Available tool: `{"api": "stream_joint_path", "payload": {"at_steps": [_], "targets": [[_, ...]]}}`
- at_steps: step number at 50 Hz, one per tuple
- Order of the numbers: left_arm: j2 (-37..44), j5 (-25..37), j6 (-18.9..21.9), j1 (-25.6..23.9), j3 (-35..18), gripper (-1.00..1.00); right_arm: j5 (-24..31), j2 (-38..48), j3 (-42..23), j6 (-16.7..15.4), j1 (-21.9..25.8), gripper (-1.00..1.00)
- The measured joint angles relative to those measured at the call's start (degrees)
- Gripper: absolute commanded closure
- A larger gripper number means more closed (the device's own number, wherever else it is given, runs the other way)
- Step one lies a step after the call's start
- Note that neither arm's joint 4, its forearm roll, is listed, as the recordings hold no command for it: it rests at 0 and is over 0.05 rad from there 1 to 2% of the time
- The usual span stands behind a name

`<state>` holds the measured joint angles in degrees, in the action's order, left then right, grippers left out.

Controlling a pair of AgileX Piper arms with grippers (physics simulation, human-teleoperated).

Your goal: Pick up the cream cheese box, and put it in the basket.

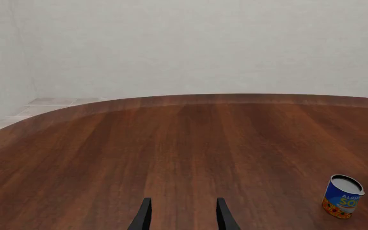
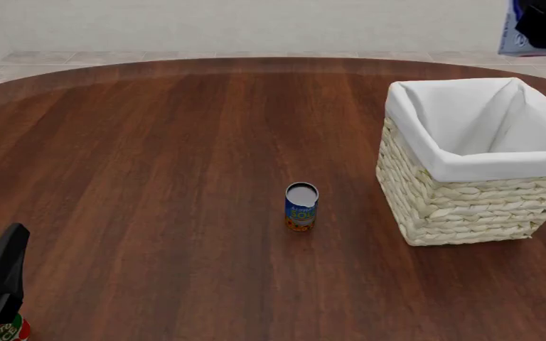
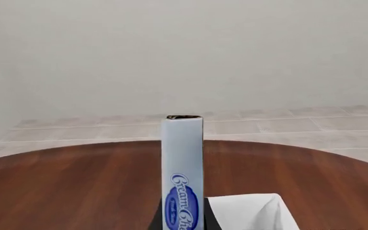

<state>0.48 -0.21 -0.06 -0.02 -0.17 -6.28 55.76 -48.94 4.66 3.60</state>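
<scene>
Right end effector (image 3: 182, 223) grips cream cheese box (image 3: 182, 177) above basket (image 2: 463, 170)

Light is even and bright across all three renders, flat and diffuse, with no clear source. The tabletop (image 2: 159, 177) carries a soft pale sheen toward its far edge, no hard glare. Shadows are faint: only slight darkening beneath the can (image 2: 301, 206) and basket (image 2: 463, 206). Everything is sharp, without blur; edge distortion seems absent, though that is hard to judge.

Round dark-wood table (image 2: 159, 156) carries wicker basket (image 2: 463, 206), small can (image 2: 301, 206) upright nearby.
</scene>
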Motion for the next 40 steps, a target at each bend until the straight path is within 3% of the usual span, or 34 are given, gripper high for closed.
{"api": "stream_joint_path", "payload": {"at_steps": [40], "targets": [[0.0, 0.0, 0.0, 0.0, 0.0, -1.0, 2.02, 7.51, -4.55, -1.55, -3.67, 1.0]]}}
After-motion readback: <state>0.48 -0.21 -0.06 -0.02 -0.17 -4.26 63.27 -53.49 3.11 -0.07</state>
